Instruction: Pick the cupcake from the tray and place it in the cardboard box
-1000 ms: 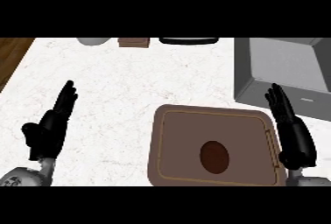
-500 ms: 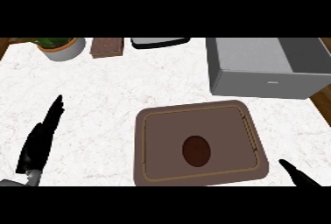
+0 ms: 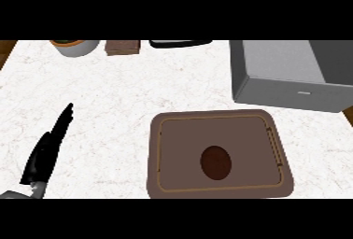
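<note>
Rt hand gone from view; cupcake (image 3: 215, 162) on tray (image 3: 172, 186), well apart from left hand (image 3: 45, 156) fingers (image 3: 63, 121)

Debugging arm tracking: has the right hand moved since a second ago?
Yes. It stood by the tray's right edge a second ago, then dropped toward the lower right corner; now it is out of view. The left hand remains left of the tray.

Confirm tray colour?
Brown, with a thin lighter line inside its rim; the tray shows in the head view.

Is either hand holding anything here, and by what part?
Nothing held. The left hand is open, apart from the cupcake on the tray; the right hand is out of view.
</note>
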